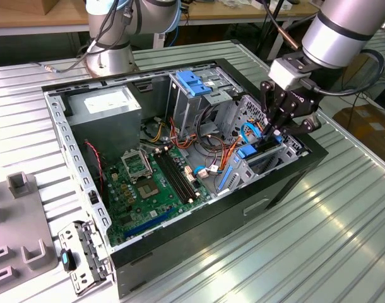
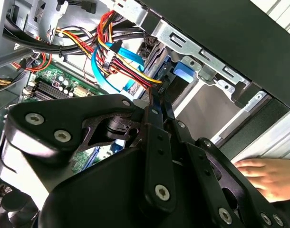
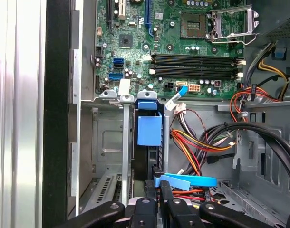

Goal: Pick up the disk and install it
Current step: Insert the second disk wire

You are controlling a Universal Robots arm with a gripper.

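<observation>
The disk (image 3: 149,130) stands on edge in a drive bay slot at the case's front corner, its dark body framed by a blue carrier. In the exterior view the disk's blue end (image 1: 248,151) shows just below my gripper (image 1: 272,131). My gripper (image 3: 158,186) hangs over one end of the disk, shut, with its fingers (image 2: 154,107) drawn close together. The fingertips meet the small blue end tab. I cannot see whether they pinch that tab or only rest on it.
The open computer case (image 1: 287,183) lies on a ribbed metal table. Red, yellow and black wire bundles (image 3: 197,142) and a blue data cable (image 3: 192,181) crowd the bay. The tall grey cage with its light-blue latch plate (image 1: 194,82) stands behind. A person's hand (image 2: 264,175) rests outside the case.
</observation>
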